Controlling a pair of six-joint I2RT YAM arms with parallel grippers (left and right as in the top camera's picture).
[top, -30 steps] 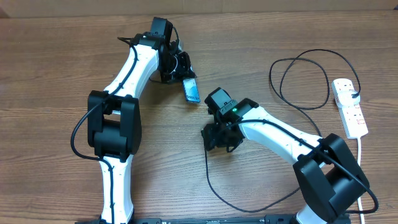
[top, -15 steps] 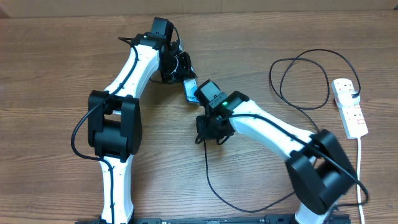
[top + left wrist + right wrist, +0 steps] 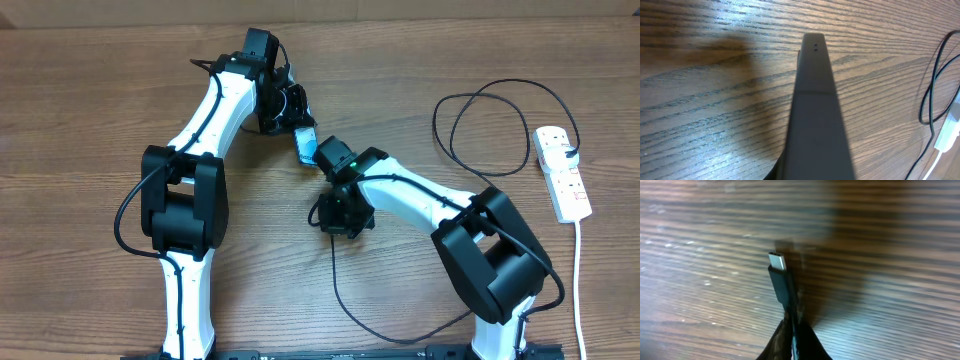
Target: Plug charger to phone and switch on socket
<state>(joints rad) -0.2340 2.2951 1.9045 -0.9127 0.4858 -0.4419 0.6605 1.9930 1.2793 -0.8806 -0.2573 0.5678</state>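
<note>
Here left fingers point(image 3: 296, 112) hold the phone point(image 3: 815, 110), right fingers point(image 3: 771, 347) the charger point(image 3: 782, 282).

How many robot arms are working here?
2. The left arm reaches up the left side, holding the phone; the right arm stretches from lower right to the centre, holding the charger.

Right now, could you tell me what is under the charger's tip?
Only bare table and a shadow show beneath the charger, held by the right gripper; wood directly behind the plug is covered.
</note>
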